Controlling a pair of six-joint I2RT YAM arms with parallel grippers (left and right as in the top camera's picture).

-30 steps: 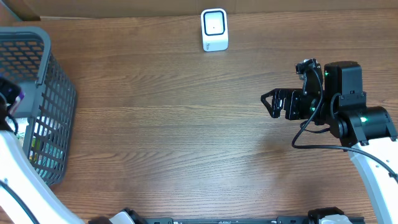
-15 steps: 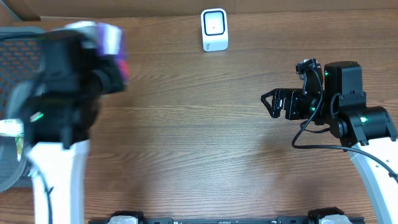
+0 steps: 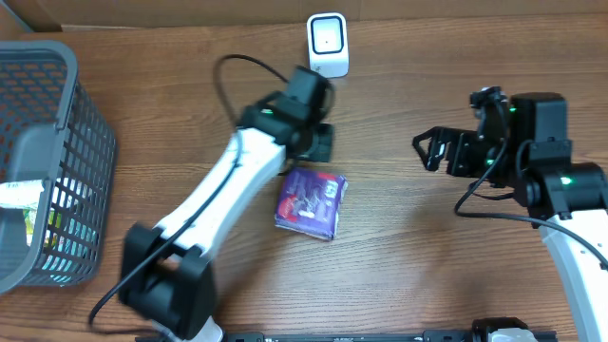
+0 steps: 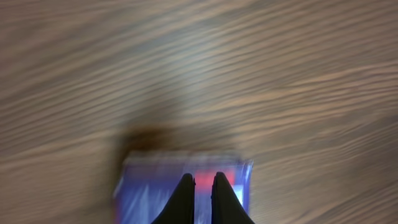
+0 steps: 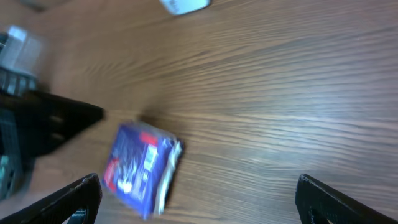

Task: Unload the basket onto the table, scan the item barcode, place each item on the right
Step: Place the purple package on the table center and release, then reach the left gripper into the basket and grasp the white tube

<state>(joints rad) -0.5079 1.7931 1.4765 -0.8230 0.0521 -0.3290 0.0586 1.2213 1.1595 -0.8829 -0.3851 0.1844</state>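
The left tool [image 4: 203, 180] has swung from the basket [image 3: 95, 171] to mid-worktop [image 3: 427, 247], pressed together, empty, above the purple packet [image 3: 312, 199]; the scanner [image 3: 328, 45] is now near. The right tool [image 3: 421, 152] stands spread.

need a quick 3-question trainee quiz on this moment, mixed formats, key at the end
1. True or false: the right gripper is open.
2. The purple packet is: A) in the basket; B) out on the table, ungripped; C) in the right gripper's jaws.
3. Which gripper is nearer the white scanner?
Key: 1 true. 2 B. 3 the left gripper, which is shut.
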